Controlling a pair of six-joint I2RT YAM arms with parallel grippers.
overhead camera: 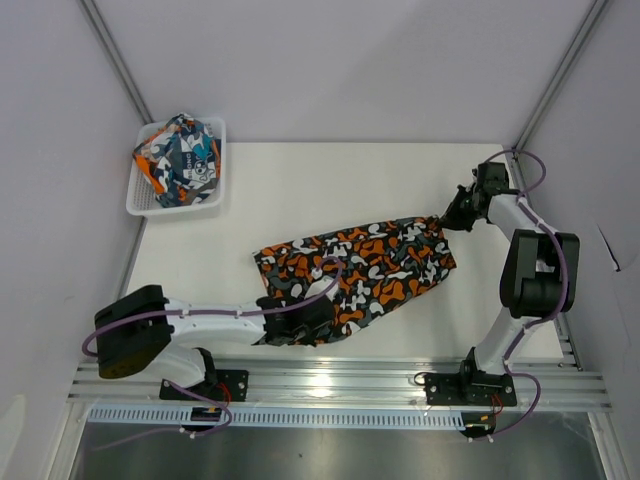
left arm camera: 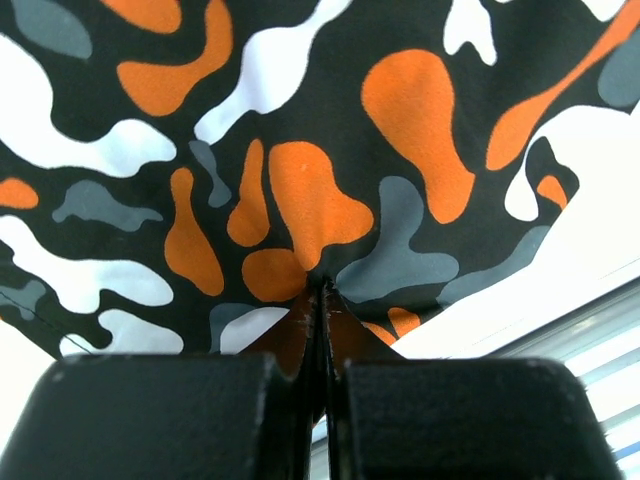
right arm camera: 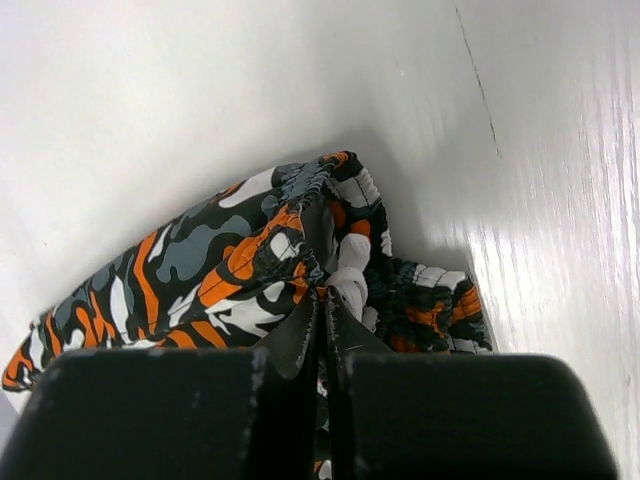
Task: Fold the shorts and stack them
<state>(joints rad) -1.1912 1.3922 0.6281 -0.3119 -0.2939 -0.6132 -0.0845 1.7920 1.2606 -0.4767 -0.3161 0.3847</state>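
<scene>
At the near edge, a metal rail (overhead camera: 340, 385) carries both arm bases. Just past it, the left tool (overhead camera: 298, 318) sits over the near-left end of the camo shorts (overhead camera: 370, 265). In its wrist view the two jaws are pressed together on a small peak of the printed cloth, with the tabletop's pale near edge showing just beside the hem on the right. From there the camo shorts run as a long diagonal band across the middle of the tabletop (overhead camera: 330, 190), rising toward the far right. Their near long edge runs up from close to the rail, and their far long edge faces a broad stretch of bare white surface that reaches to the back wall. Whether the cloth lies flat or hangs slightly off the surface cannot be told. At the far-right corner of the band, the right tool (overhead camera: 447, 218) is closed on the gathered waistband. Its wrist view shows the jaws meeting on bunched elastic, with bare white surface around it. This tool is near the tabletop's right edge and the frame post there. Well apart, in the far-left corner, the teal shorts (overhead camera: 182, 160) lie bundled in a white mesh basket (overhead camera: 216, 128), which sits against the left edge with bare tabletop between it and the camo shorts.
</scene>
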